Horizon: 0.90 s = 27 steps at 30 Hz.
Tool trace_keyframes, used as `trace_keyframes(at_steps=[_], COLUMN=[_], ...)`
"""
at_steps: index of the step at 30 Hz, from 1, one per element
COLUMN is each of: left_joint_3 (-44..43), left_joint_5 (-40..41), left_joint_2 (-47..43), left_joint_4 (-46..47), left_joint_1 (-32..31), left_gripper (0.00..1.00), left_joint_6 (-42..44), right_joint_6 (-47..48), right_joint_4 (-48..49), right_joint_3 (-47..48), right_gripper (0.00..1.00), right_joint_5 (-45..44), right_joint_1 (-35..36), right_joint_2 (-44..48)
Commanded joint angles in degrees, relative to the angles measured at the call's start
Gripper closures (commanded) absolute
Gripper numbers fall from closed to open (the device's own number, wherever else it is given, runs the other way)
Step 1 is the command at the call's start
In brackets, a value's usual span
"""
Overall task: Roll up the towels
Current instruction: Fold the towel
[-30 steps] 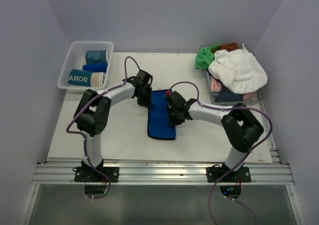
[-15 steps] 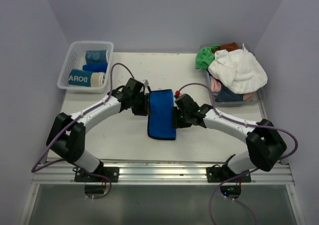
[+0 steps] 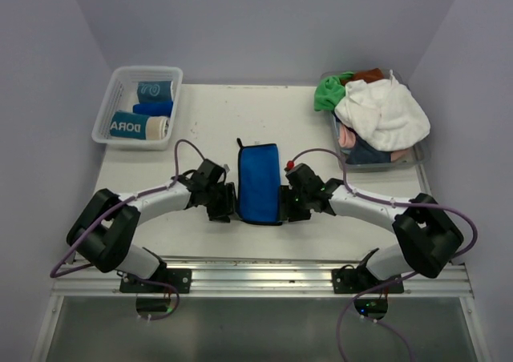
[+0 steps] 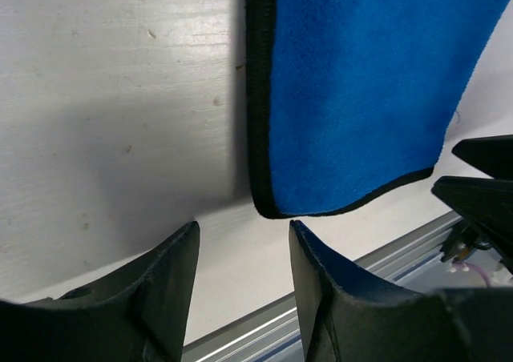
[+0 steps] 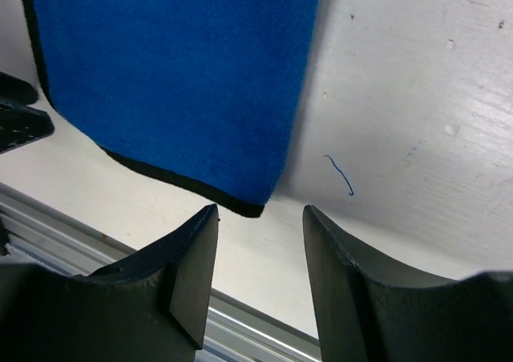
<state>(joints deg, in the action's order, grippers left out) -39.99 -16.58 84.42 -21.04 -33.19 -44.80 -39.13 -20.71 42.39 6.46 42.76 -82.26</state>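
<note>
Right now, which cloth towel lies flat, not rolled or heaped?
The plain royal blue towel mid-table; the others are rolled in the clear mesh basket or heaped in the right bin.

The blue towel (image 3: 258, 183) lay flat at the middle of the table (image 3: 240, 118). The left gripper (image 4: 244, 246) and the right gripper (image 5: 260, 227) flanked it closely. Each had its jaws apart over bare tabletop, just off a near corner of the cloth. Only the towel filled the space between the two grippers. Beyond the towel, the tabletop ran open to the back wall (image 3: 264, 26). The clear basket (image 3: 108, 98) holding rolled towels (image 3: 140, 126) blocked the far left corner, and the heaped pile of towels (image 3: 381, 114) blocked the far right. The metal rail (image 3: 264, 278) bounded the near edge, close behind both grippers.
</note>
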Motion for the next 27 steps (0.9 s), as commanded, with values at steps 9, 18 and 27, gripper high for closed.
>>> trace_keyframes(at_steps=[9,18,27], left_joint_3=[6.2,5.7,1.3], left_joint_5=[-1.6,-0.8,1.5], left_joint_2=[1.5,2.7,1.7], left_joint_4=[12.2,11.1,5.8], left_joint_1=[-0.3,-0.3,-0.3], left_gripper=[0.61,0.84,1.00], left_joint_6=[-7.8,-8.1,-8.0], right_joint_6=[-1.4,-1.3,-1.5], right_joint_4=[4.4,3.3,1.6], right_joint_3=[0.1,0.4,1.3], right_gripper=[0.55,0.77,1.00], right_joint_5=[4.4,2.8,0.1], right_joint_1=[0.4,0.3,0.3], right_joint_2=[-4.8,-4.1,-1.4])
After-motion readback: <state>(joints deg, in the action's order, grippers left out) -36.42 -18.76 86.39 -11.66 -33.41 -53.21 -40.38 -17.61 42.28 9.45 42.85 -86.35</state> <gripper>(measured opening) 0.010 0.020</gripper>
